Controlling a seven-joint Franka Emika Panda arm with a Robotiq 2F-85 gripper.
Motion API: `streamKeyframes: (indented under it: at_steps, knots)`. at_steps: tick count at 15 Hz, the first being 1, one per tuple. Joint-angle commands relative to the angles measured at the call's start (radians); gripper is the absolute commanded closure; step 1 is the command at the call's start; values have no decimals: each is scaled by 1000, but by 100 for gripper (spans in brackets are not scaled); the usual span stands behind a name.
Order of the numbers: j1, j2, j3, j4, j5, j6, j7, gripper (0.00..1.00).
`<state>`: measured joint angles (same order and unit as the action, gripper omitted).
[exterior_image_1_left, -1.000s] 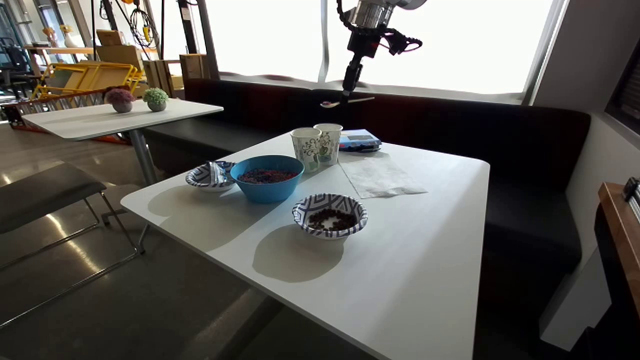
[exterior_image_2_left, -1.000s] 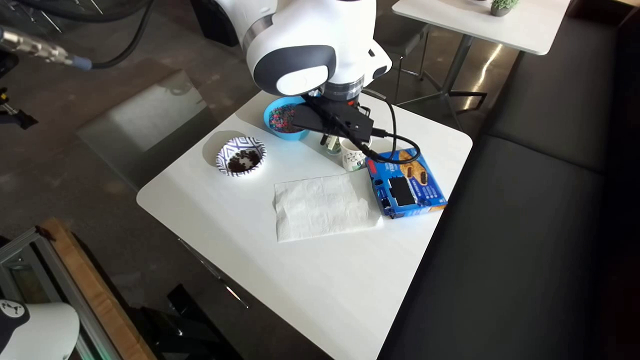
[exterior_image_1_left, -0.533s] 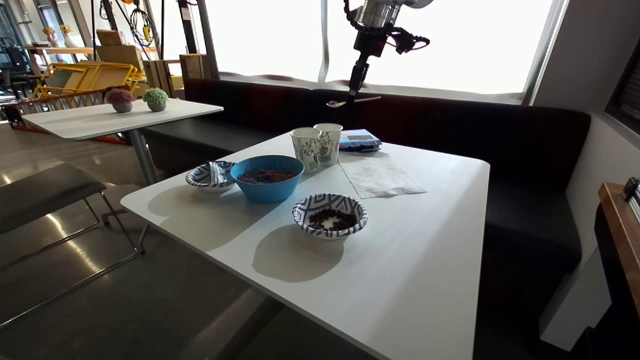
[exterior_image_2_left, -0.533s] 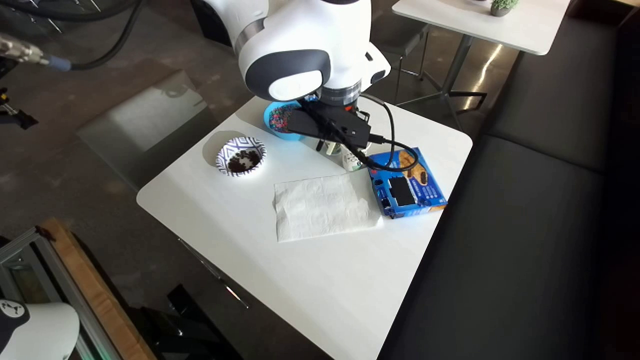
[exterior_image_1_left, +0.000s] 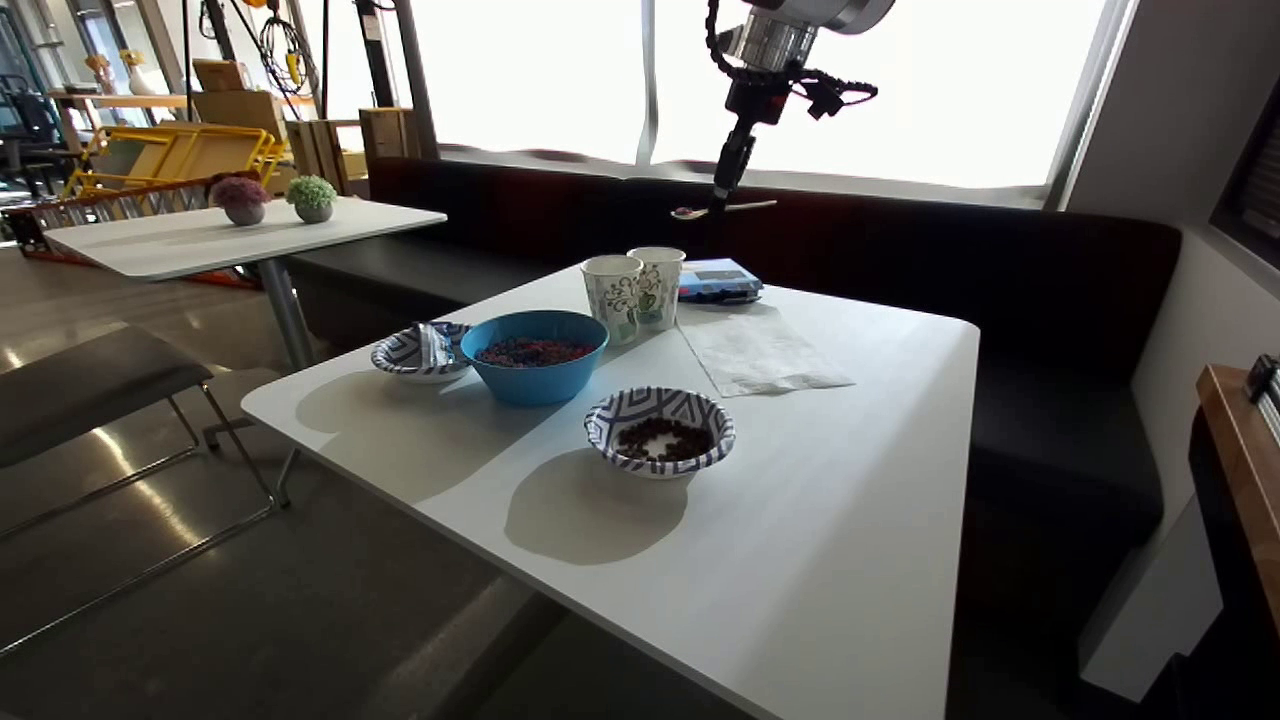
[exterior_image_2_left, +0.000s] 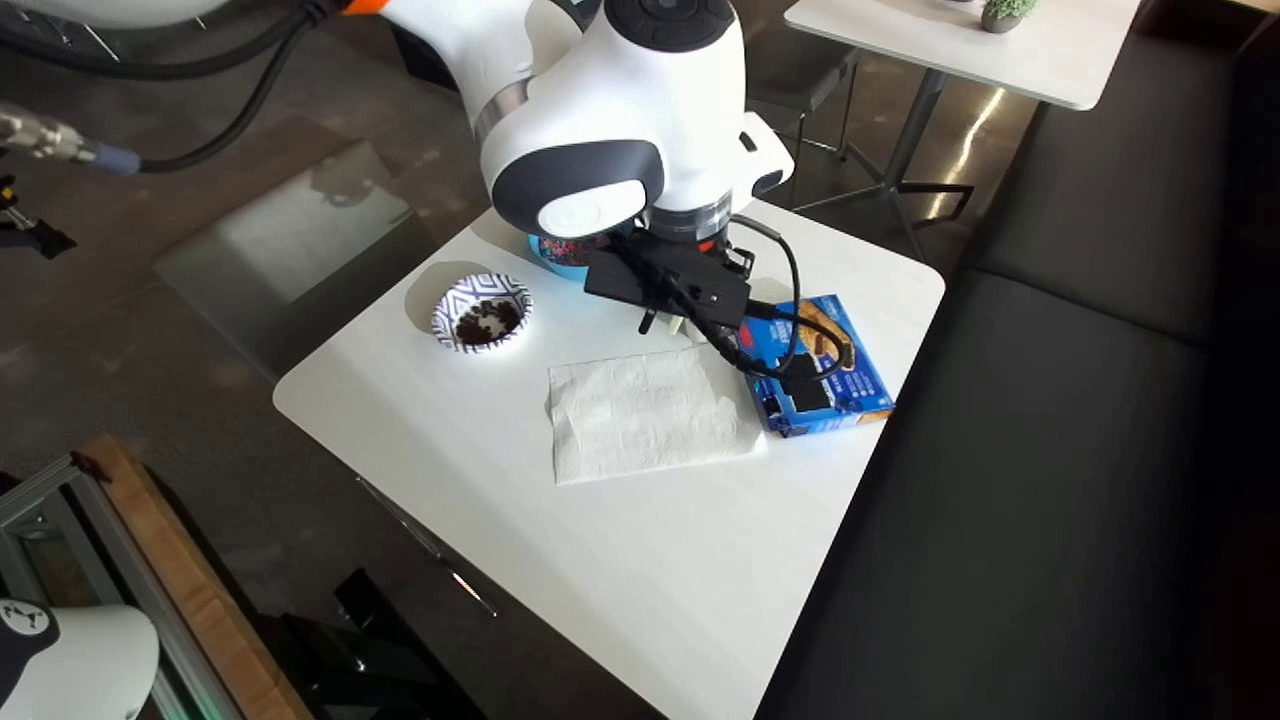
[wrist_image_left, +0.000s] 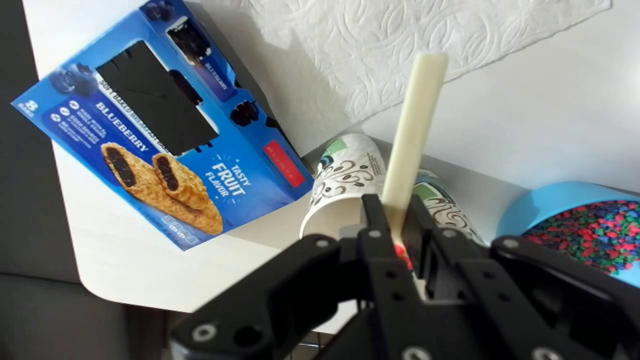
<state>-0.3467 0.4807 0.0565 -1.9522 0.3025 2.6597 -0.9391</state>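
Your arm (exterior_image_2_left: 610, 130) is bent at the joints, its wrist (exterior_image_1_left: 775, 42) tilted in an exterior view. Your gripper (exterior_image_1_left: 718, 206) hangs slanted with tips downward. In the wrist view, the black fingers (wrist_image_left: 375, 220) run parallel, clamped, a narrow gap between them.

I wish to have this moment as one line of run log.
gripper: holding spoon | spoon: in the air, with reddish load | wrist view: cups, box, towel, blue bowl
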Motion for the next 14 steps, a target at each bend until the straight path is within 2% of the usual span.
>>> streamKeyframes:
  at_steps: [1,14]
  knots:
    - [-4,24,6,-1,-10,63,19,96]
    - [12,131,-5,91,-85,65,64,96]
